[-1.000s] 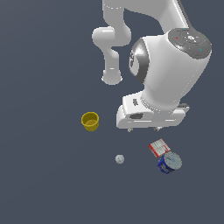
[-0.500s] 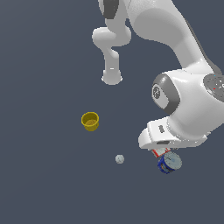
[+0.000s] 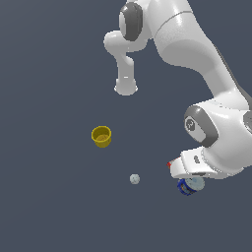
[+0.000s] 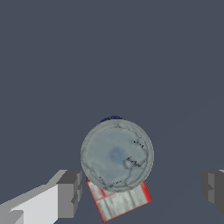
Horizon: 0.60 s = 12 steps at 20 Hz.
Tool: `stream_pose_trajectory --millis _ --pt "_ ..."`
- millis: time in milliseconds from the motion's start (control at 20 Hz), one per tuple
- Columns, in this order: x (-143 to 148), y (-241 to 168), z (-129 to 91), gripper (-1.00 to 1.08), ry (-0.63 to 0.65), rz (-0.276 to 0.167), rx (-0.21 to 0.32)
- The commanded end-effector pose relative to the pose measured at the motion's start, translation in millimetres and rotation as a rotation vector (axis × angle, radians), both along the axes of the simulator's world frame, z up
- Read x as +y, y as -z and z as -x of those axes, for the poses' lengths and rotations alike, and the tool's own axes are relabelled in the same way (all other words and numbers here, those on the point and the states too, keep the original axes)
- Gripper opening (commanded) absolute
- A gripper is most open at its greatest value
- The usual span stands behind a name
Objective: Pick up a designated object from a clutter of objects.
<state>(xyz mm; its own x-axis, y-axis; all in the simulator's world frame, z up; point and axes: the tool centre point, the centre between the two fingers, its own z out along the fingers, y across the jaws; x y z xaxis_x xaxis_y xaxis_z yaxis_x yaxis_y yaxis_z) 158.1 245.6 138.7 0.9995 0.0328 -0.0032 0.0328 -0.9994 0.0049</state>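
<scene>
The Panda arm bends down over the lower part of the exterior view's right, its white wrist housing hanging directly above the blue can (image 3: pixel 187 186), so that only a sliver of the can's blue wall and part of its silvery-grey lid show beneath the hand. The can stands upright on the dark grey floor (image 3: pixel 54 206).

In the wrist view the camera looks straight down on the can (image 4: pixel 117 155): the round grey lid, marbled with dark marks, fills the middle of the picture, and a thin arc of blue wall shows at its far edge. The gripper (image 4: pixel 142 189) is spread wide, with one dark grey fingertip (image 4: pixel 69 193) on one side of the can and the other fingertip (image 4: pixel 213 189) well off on the opposite side. Neither touches the can; the lid sits between them but closer to the first fingertip.

The flat red-and-white box (image 4: pixel 119 200) lies on the floor partly under the can's outline (whether the two actually touch cannot be told from straight above). In the exterior view only a tiny red corner of the box (image 3: pixel 169 164) peeks out past the wrist housing.

The yellow cup (image 3: pixel 101 136) stands upright and open-mouthed well apart from the can, toward the exterior view's left. The tiny grey-white ball (image 3: pixel 135 179) rests on the floor between the cup and the can, nearer the can.
</scene>
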Motion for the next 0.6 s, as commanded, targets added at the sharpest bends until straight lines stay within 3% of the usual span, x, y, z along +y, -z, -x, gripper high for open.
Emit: stream_pose_trajectory --millis 0,550 --pt "7.6 7.3 -2.2 1.00 0.004 -0.003 -0.002" --pt "14.4 21.6 -2.7 1.00 0.006 -0.004 -0.002"
